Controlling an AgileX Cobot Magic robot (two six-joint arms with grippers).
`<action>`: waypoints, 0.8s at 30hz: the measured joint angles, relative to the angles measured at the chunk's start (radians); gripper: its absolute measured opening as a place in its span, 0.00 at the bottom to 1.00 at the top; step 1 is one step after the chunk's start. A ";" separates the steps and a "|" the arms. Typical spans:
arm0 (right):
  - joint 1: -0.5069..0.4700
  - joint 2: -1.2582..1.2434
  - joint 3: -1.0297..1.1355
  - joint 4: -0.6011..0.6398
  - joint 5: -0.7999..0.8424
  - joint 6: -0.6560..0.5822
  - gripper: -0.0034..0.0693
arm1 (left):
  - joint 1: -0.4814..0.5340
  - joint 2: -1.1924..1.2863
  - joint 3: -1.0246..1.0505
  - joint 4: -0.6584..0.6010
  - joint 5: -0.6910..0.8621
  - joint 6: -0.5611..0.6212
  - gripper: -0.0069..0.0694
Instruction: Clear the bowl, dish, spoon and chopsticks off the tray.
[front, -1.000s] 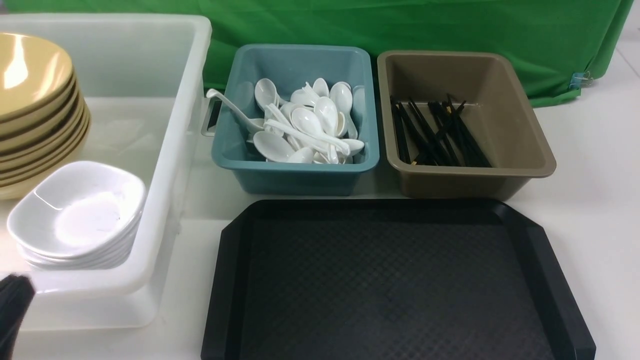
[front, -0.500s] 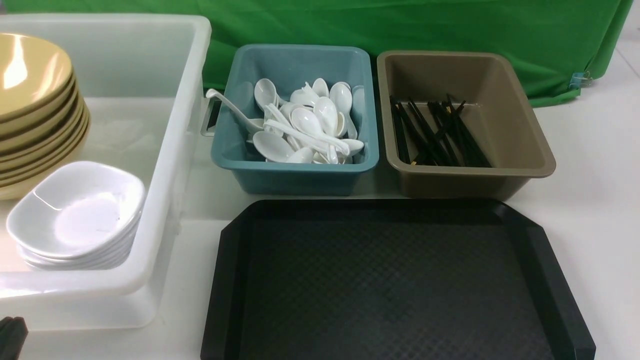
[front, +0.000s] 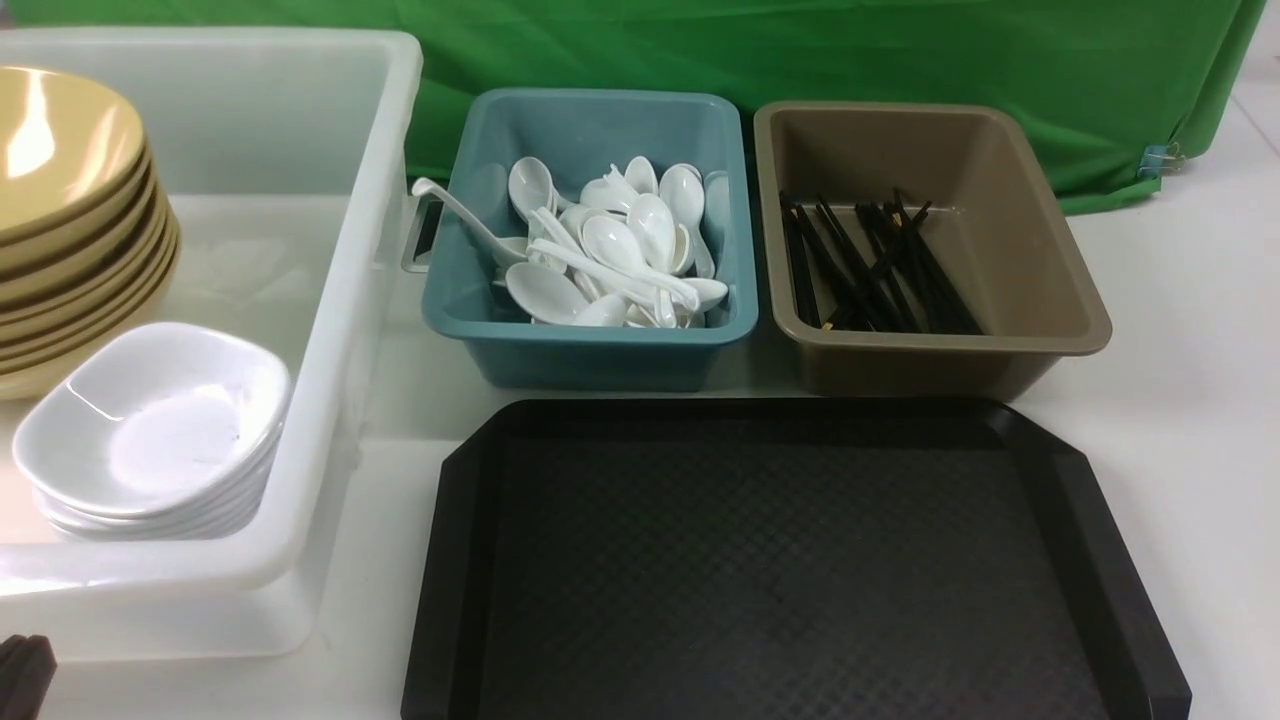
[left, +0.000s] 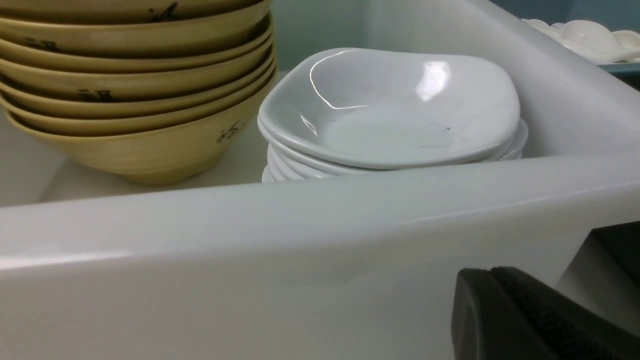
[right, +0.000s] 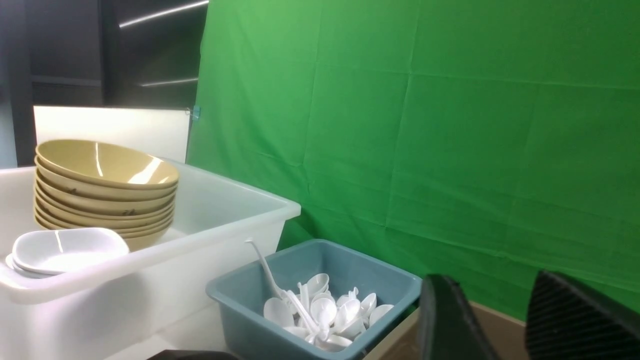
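Note:
The black tray (front: 790, 560) lies at the front centre with nothing on it. Mustard bowls (front: 60, 200) sit stacked in the white tub (front: 330, 300), beside a stack of white dishes (front: 150, 420). White spoons (front: 620, 250) fill the teal tub (front: 590, 345), and black chopsticks (front: 870, 270) lie in the brown tub (front: 1000, 250). My left gripper (front: 22, 670) shows only at the bottom left corner, shut and empty, low in front of the white tub's near wall (left: 300, 240). My right gripper (right: 492, 277) is out of the front view; its fingers stand apart with nothing between them.
A green cloth (front: 800, 50) hangs behind the tubs. A long-handled white ladle (front: 460, 210) leans on the teal tub's left rim. White tabletop (front: 1190, 400) shows to the right of the tray and the brown tub.
My left gripper has sunk toward the bottom left corner of the front view, away from the white tub's front. The tableware and tubs have not moved.

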 joint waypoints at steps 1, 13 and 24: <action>0.000 0.000 0.000 0.000 0.000 0.000 0.38 | 0.000 0.000 0.000 0.000 0.000 0.000 0.09; 0.000 0.000 0.000 0.560 -0.103 -0.477 0.38 | 0.000 0.000 0.000 0.000 0.001 0.000 0.09; -0.139 -0.022 0.067 0.667 -0.148 -0.604 0.38 | 0.000 -0.002 0.000 0.000 0.001 0.000 0.09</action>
